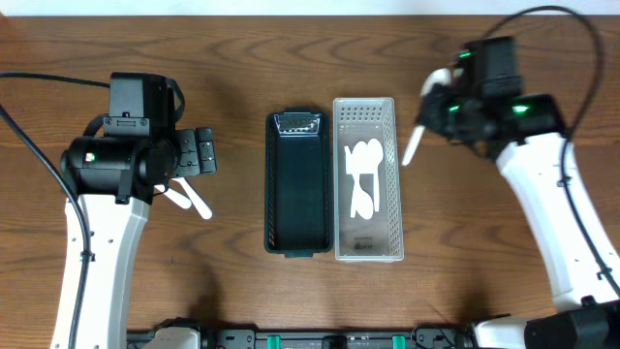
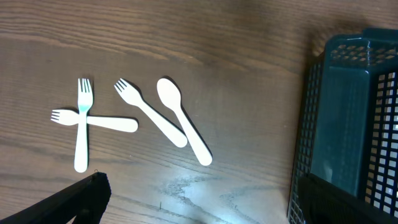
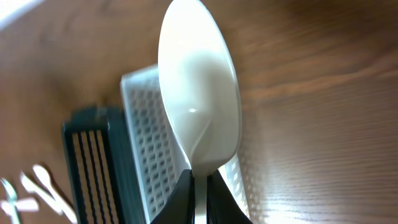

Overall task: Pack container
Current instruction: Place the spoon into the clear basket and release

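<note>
Spoon [image 3: 198, 93] handle hidden, seemingly pinched in right gripper [image 3: 200, 198].

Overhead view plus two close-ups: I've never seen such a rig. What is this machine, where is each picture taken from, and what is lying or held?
Two robot arms work at a wooden table. One camera looks down from above; one sits on each wrist. In the middle stand a dark basket, empty, and a white basket holding white cutlery. The left wrist view shows three forks and a spoon loose on the wood. The left gripper is open; the right gripper pinches a white spoon.
</note>
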